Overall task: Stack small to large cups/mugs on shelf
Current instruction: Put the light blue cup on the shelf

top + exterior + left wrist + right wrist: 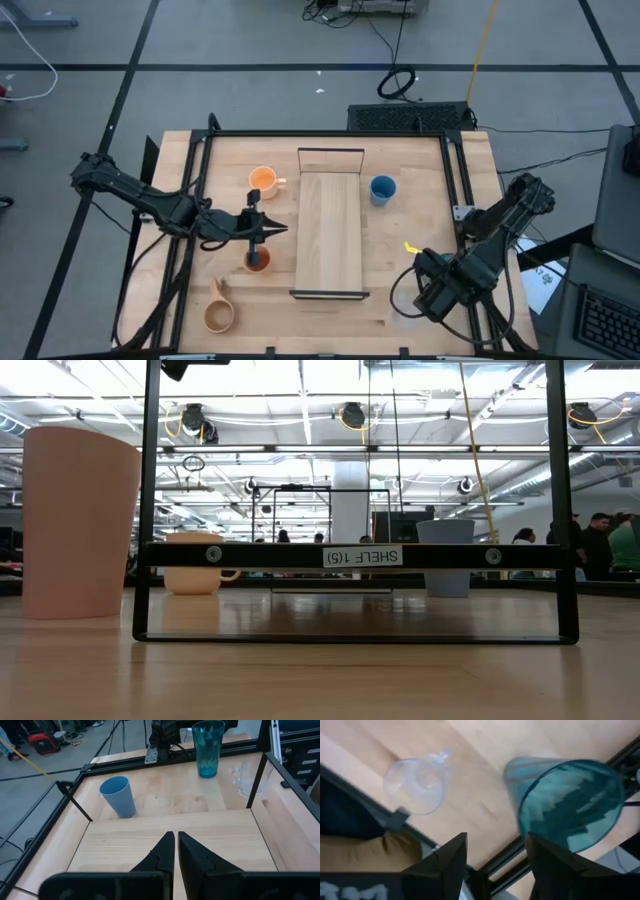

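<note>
The shelf lies along the table's middle. An orange handled mug and a small orange cup stand to its left, and a tan wooden mug stands at the near left. A blue cup stands to its right. My left gripper is shut and empty, between the two orange vessels, pointing at the shelf. My right gripper is open, pointing down at the near right over the teal tumbler and the clear cup. The tumbler stands just off one finger.
A black frame runs round the table's edges. The shelf's black end frame stands across the low view, with the small orange cup to its left. The shelf board lies bare before my left gripper.
</note>
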You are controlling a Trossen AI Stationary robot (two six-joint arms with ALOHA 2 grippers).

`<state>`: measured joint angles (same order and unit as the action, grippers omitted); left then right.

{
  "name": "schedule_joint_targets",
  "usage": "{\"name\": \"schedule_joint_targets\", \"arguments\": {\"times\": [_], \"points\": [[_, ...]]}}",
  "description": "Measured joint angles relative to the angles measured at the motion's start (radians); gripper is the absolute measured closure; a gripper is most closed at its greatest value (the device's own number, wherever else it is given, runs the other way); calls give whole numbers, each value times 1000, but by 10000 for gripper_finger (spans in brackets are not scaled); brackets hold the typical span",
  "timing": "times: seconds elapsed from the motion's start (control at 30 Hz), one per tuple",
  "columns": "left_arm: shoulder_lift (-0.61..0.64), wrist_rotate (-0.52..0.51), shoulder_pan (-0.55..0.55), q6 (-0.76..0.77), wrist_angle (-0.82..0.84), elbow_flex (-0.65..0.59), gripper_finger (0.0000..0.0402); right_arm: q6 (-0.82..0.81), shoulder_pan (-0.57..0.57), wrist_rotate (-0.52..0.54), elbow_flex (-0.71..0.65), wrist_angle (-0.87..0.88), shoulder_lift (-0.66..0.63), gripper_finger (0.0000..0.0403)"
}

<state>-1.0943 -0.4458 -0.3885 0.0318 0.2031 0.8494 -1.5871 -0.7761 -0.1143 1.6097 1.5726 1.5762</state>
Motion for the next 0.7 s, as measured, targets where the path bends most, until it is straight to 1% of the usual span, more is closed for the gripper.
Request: {"name": "schedule_joint_targets", "arguments": {"times": [0.2, 0.3, 0.7], "points": [[0, 0, 0, -1, -5, 0, 376, 14, 15, -3, -69, 1, -19, 208], [0, 1, 0, -8, -15, 0, 376, 44, 18, -2, -81, -3, -18, 208], [0, 2, 0, -10, -20, 0, 376, 66, 25, 0, -160, -32, -19, 208]]}}
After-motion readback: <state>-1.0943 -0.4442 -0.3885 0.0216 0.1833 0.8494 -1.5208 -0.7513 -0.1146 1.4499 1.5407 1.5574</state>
